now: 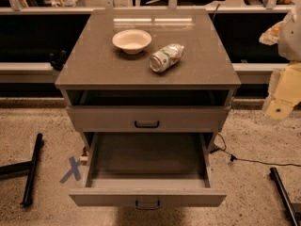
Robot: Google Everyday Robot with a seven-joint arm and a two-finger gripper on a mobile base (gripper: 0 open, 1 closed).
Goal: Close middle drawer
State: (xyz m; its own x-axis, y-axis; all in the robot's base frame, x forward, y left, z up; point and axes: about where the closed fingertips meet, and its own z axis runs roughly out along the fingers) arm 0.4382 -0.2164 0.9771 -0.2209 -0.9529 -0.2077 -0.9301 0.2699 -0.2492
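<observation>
- Middle drawer (146,171) sits at 6 o'clock in our view, pulled far out, its bare floor showing and its bar handle (147,204) facing us. We judge that a straight push on the front panel would close it.
- Uppermost drawer (146,119), just above, seems slightly out, so we must not confuse the two.
- Gripper (282,98) hangs at 3 o'clock, well apart from the drawer; we cannot tell how wide it is set.
- Bowl (131,40) and tipped can (166,58) lie on the countertop (94,65) toward 12 o'clock, out of the drawer's path.
- We read nothing on the can's white-and-green label; a blue X (71,169) marks the floor at 8 o'clock.
</observation>
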